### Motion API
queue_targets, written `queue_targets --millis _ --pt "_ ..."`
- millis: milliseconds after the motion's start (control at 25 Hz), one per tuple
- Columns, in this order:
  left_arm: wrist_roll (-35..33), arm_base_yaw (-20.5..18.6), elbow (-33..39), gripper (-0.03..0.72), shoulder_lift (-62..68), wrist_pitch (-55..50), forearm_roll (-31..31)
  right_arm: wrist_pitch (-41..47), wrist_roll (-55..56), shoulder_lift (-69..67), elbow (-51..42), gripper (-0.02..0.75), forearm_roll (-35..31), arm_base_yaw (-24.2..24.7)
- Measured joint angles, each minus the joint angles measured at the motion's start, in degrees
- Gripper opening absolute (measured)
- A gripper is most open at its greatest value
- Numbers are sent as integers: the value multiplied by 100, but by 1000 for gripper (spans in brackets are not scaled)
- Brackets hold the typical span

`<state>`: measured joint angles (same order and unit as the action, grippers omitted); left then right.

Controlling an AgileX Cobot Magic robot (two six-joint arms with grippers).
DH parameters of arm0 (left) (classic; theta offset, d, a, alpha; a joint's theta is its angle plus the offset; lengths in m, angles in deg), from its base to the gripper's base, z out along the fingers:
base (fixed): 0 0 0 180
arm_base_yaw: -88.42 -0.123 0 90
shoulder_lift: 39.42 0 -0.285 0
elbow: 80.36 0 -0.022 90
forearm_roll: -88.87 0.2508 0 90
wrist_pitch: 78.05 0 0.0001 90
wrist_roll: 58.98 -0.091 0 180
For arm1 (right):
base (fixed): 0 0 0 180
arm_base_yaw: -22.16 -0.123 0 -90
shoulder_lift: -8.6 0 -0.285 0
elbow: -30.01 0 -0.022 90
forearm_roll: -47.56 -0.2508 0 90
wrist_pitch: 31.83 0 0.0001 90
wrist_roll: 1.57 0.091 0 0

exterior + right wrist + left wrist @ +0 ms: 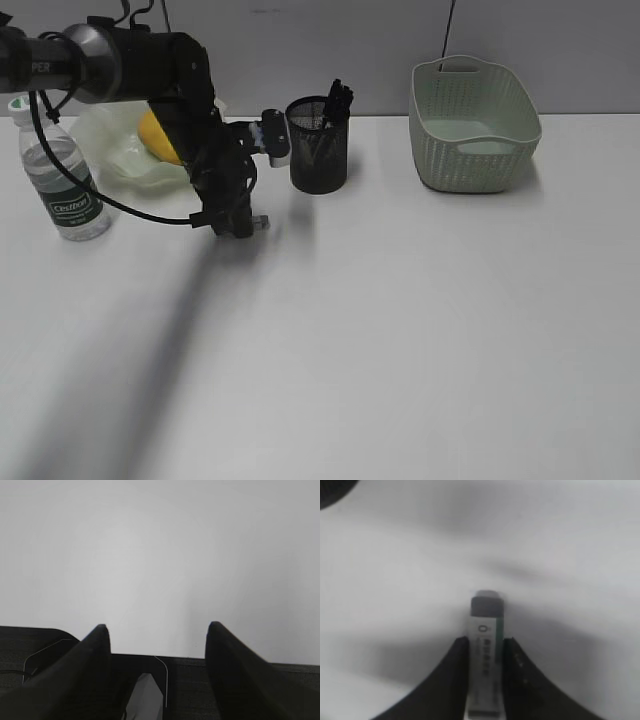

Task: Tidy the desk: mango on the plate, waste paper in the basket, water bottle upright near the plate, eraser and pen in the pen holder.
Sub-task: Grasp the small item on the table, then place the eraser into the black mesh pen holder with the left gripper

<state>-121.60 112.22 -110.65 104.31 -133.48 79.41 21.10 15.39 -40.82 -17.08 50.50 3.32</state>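
In the left wrist view my left gripper is shut on the eraser, a white-sleeved block with a dark end, both jaws pressed against its sides just above the white desk. Seen from outside, that gripper is down at the desk, left of the black mesh pen holder, which has a pen standing in it. The mango lies in the pale green plate. The water bottle stands upright beside the plate. My right gripper is open and holds nothing. The waste paper is out of view.
The pale green woven basket stands at the back right. The left arm reaches in from the upper left, over the plate. A dark edge shows beneath the right gripper.
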Motion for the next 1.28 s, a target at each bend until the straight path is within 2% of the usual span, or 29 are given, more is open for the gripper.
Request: queue_targets --millis 40,80,480,680,760,960,1120,1280 --pt "64 0 0 167 0 -60 0 -7 0 0 0 478 0 0" --pt "118 0 0 151 0 -84 0 -12 0 0 0 478 0 0" --pt "1071 0 -132 151 -215 -430 -101 -29 0 0 0 478 0 0" --pt "1186 -12 -157 151 -978 -167 -570 -29 0 0 0 478 0 0" --pt "1193 -29 -170 151 -1240 220 -928 -29 0 0 0 478 0 0" --pt "1209 -91 -172 151 -1445 1863 -2374 -29 0 0 0 479 0 0" --pt "1209 -72 -172 151 -1252 2858 -3513 -29 0 0 0 479 0 0" --pt "1209 56 -172 151 -879 3505 -4274 -31 -6 0 0 479 0 0"
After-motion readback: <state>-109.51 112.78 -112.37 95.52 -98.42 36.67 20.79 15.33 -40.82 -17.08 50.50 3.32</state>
